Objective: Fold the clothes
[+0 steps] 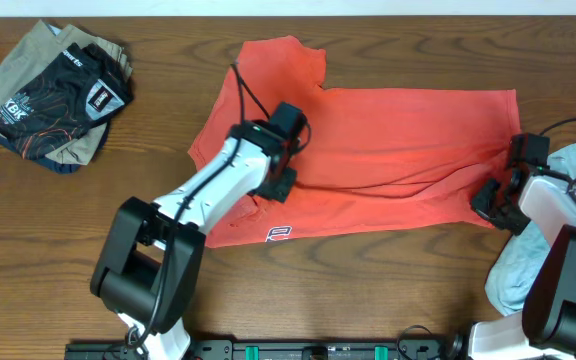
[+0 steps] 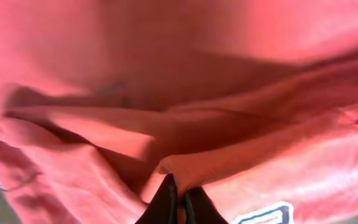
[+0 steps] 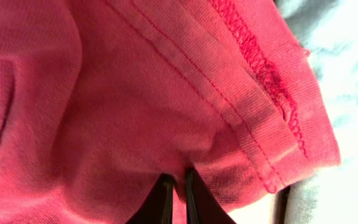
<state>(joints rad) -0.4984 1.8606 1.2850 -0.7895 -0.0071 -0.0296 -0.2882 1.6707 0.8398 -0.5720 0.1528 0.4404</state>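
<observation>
- Pinching a fold of the coral-red T-shirt (image 1: 398, 150) between the closed jaws of the left gripper (image 2: 178, 190).
- Closing on its hem with the right gripper (image 3: 178, 183), beside the pale blue-grey garment (image 1: 513, 280).

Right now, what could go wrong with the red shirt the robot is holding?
The left gripper pinches only a small ridge of the red shirt, so it might slip out. The right gripper is closing on the hem right beside the pale blue garment, which could get dragged along. The shirt is creased between them, so it may fold crooked.
</observation>
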